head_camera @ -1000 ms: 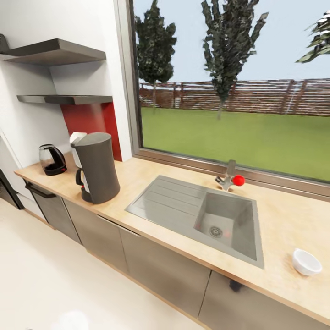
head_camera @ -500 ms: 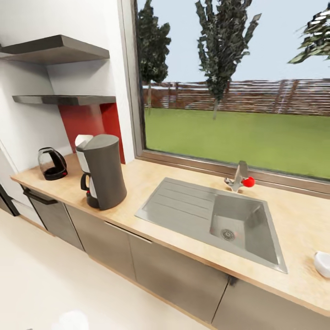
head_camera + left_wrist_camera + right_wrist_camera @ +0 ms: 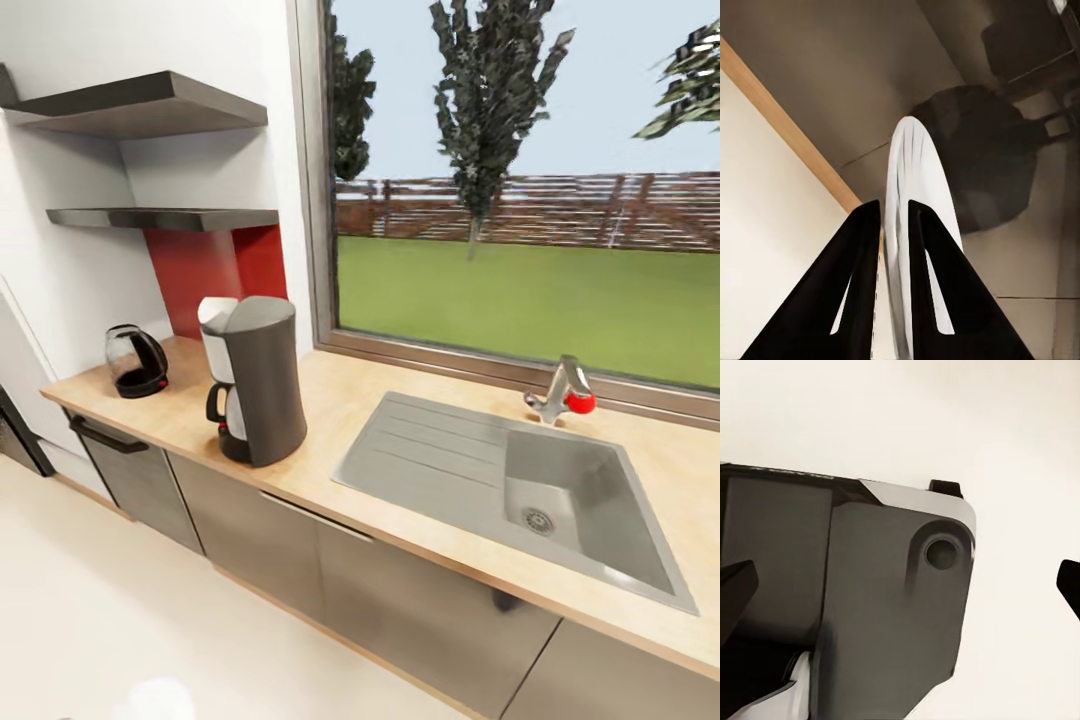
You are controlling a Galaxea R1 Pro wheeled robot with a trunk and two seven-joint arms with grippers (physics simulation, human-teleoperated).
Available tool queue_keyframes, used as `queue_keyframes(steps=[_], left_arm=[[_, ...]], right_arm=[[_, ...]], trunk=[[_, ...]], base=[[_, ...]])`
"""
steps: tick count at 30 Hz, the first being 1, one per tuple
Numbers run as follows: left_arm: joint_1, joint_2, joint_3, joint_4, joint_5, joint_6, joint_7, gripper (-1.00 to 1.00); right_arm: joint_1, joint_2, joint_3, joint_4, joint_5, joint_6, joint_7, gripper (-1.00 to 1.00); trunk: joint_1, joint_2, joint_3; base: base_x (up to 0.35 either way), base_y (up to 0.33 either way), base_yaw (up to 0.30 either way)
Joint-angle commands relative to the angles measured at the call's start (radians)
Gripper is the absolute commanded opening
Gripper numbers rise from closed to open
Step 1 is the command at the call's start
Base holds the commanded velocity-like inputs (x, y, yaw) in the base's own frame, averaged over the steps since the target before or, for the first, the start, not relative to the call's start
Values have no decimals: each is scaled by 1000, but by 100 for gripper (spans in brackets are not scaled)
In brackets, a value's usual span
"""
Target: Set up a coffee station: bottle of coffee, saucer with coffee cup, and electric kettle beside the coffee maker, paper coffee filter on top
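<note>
The dark grey coffee maker (image 3: pixel 260 380) stands on the wooden countertop (image 3: pixel 340 420), a white part showing at its top back. Left of it, near the wall, sits the black electric kettle (image 3: pixel 137 362). In the left wrist view my left gripper (image 3: pixel 892 217) is shut on a thin white rounded thing (image 3: pixel 916 187), a saucer by its look, seen edge-on. My right gripper (image 3: pixel 900 592) stands open, its dark fingertips (image 3: pixel 735 585) at the picture's sides, with the robot's grey body between them. The two wall shelves (image 3: pixel 150 105) show no bottle from here.
A steel sink (image 3: pixel 560 490) with a draining board and a red-knobbed faucet (image 3: pixel 562 392) sits right of the coffee maker under the big window. Grey cabinet fronts (image 3: pixel 300 550) run below the counter. A pale floor (image 3: pixel 100 610) lies in front.
The whole head view has shifted: the counter's things slid to the right, so the camera moved. The white cup at the counter's right end has left the picture.
</note>
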Motion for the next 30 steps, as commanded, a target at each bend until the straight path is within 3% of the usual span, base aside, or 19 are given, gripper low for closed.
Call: queue_keyframes(steps=[1,7,30], left_arm=[[-1,1,-4,2,6,-7,0,-100],[-1,0,-4,3,5,-77,0,-100],[-1,2,-2,3,5,-76,0,-100]], right_arm=[[-1,0,8,-1,-8,5,-3,100],[-1,0,8,-1,-9,5,-4,100],[-1,1,6,-1,-10,5,-4,100]], trunk=[[1,-2,-2],[1,-2,-2],[1,-2,-2]], base=[[102,300,0],[143,298,0],[144,300,-41]])
